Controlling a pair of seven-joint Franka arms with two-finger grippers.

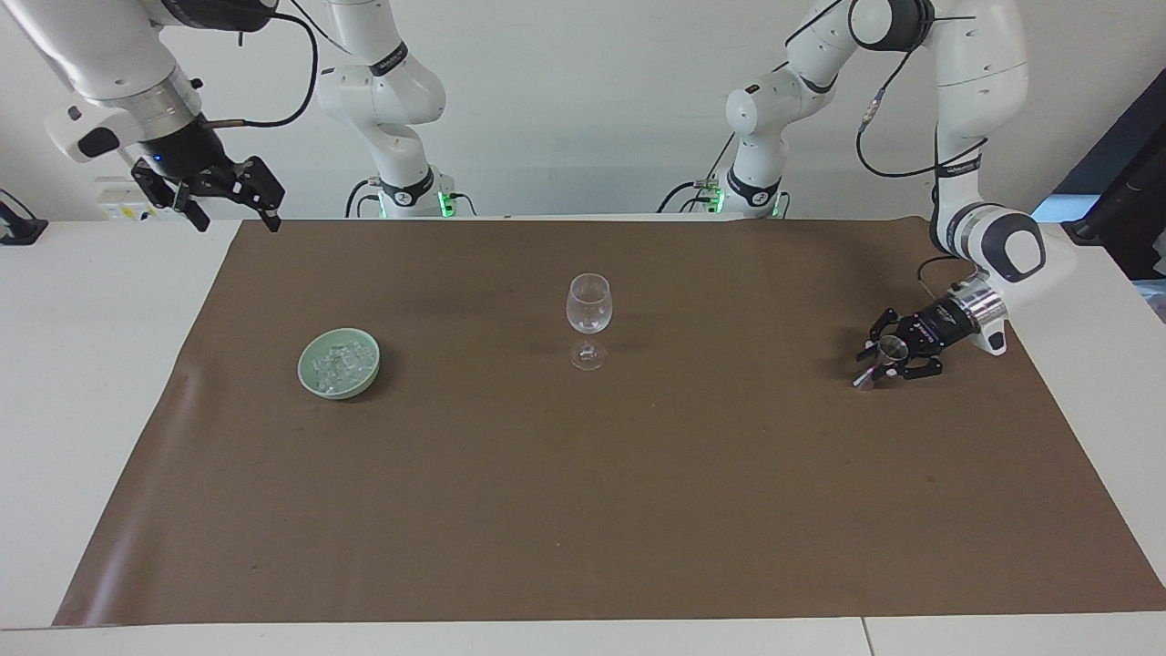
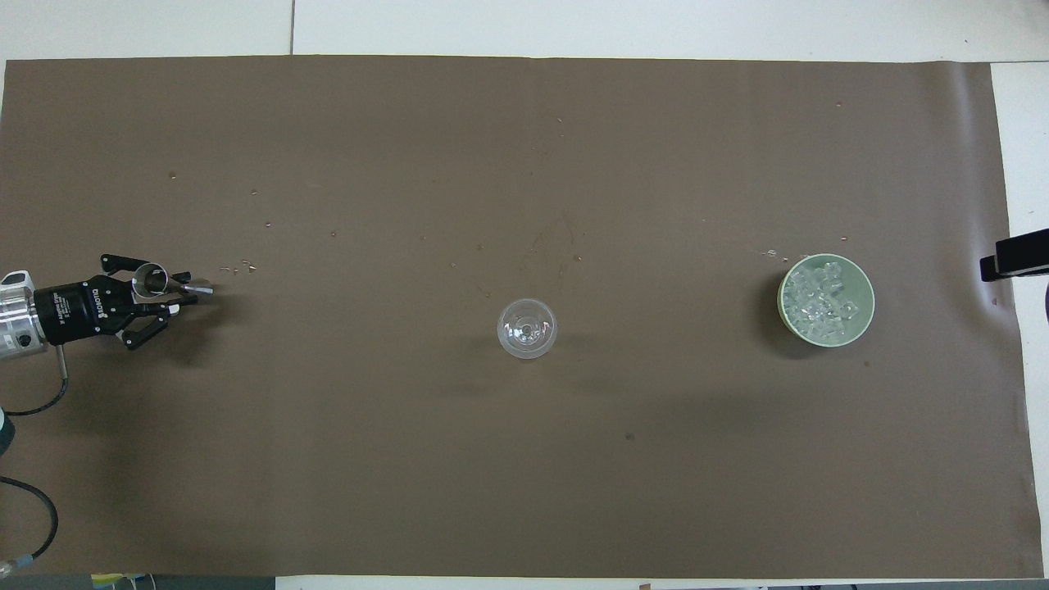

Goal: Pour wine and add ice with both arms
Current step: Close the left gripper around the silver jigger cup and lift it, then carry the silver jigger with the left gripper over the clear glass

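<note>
A: Looking at the left claw point(image 1: 885, 362), I see it low over the brown mat point(image 1: 583, 510) at the left arm's end of the counter point(image 1: 73, 383), with its two fingers drawn in around a small metal measuring cup point(image 1: 881, 357).

B: Is it pinching the cup or only standing around it?

A: The fingers are still closing on the narrow middle of the cup, so I judge it is not pinching it yet. The cup's foot seems to rest on the mat; I cannot tell if it is lifted yet.

B: Why grip at the middle?

A: I think the waist gives a firm hold and leaves the mouth free for pouring.

B: Which way does the cup point?

A: Its long axis is about upright, with the open mouth on top. In the overhead view the mouth point(image 2: 148, 279) lies inside the claw and the foot shows just past the fingertips, toward the wine glass point(image 1: 588, 317). Whether liquid is inside, I cannot tell.

B: And the wine glass?

A: It stands upright in the middle of the mat, well apart from both claws, and looks empty. I suppose this place lets both arms reach it.

B: The ice point(image 1: 340, 365)?

A: Clear chunks lie in a green bowl point(image 1: 312, 384) toward the right arm's end, untouched.

B: The right claw point(image 1: 231, 211)?

A: It waits high over the counter's edge by the mat's corner, fingers spread, holding nothing.
</note>
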